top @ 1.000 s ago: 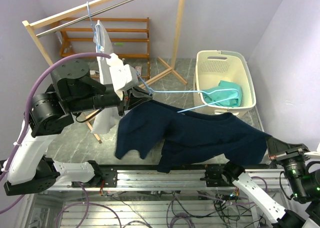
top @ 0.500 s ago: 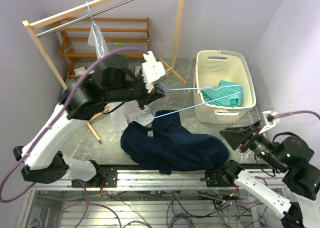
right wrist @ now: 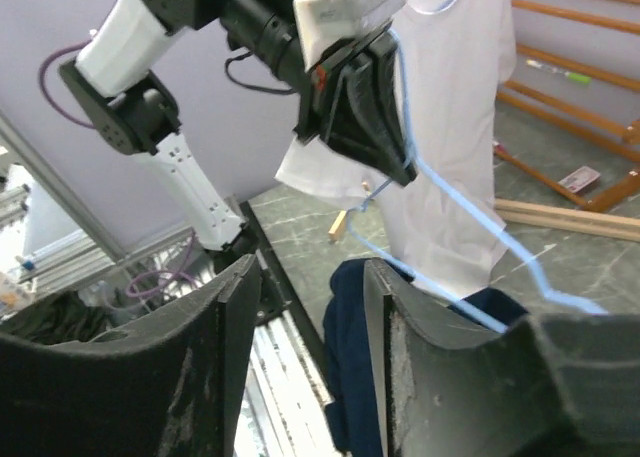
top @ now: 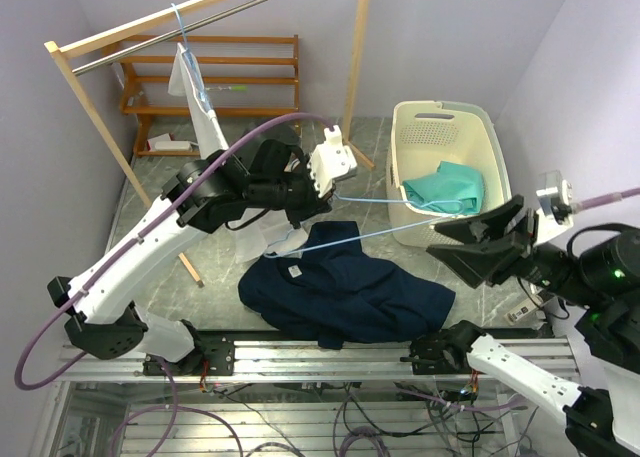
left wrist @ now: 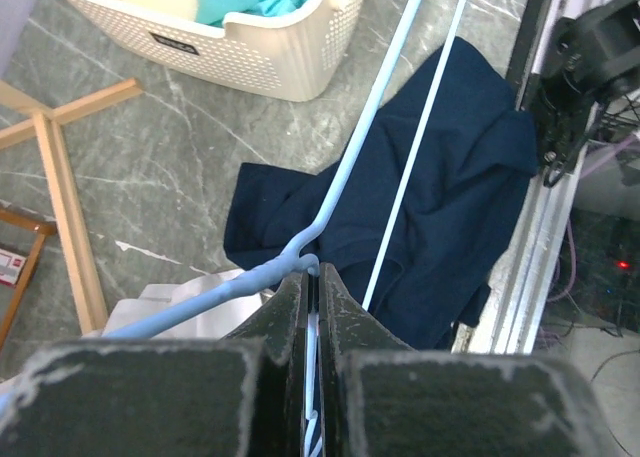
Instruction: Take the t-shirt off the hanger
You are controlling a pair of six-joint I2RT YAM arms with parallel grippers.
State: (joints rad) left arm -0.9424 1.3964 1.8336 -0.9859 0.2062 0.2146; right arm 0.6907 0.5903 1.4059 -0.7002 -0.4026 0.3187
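The dark navy cotton t-shirt (top: 340, 297) lies crumpled on the grey marbled surface (top: 200, 267) at the lower centre of the overhead view, free of the thin light-blue wire hanger (left wrist: 372, 107). The left end effector (left wrist: 312, 277) is clamped together on the hanger's neck, holding it at mid-frame above the shirt, its far end reaching towards the white perforated plastic laundry basket (top: 445, 112) at the upper right. The right end effector (right wrist: 312, 277) hangs at the right edge, fingers apart and holding nothing.
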